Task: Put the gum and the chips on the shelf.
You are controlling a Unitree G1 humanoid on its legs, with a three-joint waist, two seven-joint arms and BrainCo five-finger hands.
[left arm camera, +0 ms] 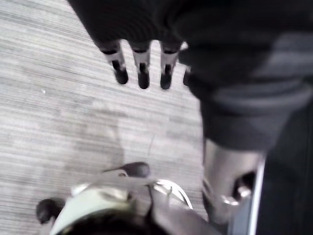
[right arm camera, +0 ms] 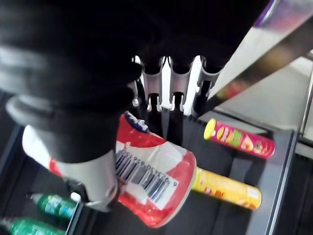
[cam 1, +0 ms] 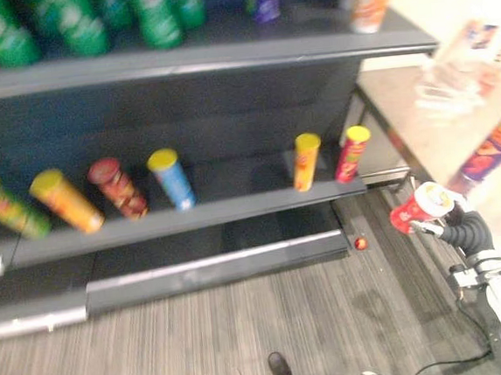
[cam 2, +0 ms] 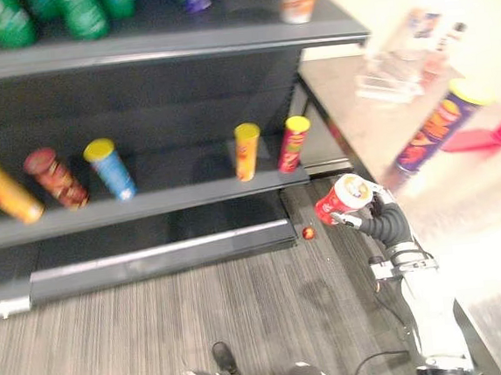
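Clasping barcoded chips can [right arm camera: 152, 185], apparently: right robot hand [cam 2: 374, 215]

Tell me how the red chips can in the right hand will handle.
The red chips can is a rigid-looking tube, so it probably won't flex in the right hand. Its round wall would likely roll if laid down. Stood on end like the yellow can on the shelf, it may tip if nudged.

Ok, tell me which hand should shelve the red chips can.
Right. The right hand holds the red chips can by the shelf's right end; the left hand hangs open and empty over the floor.
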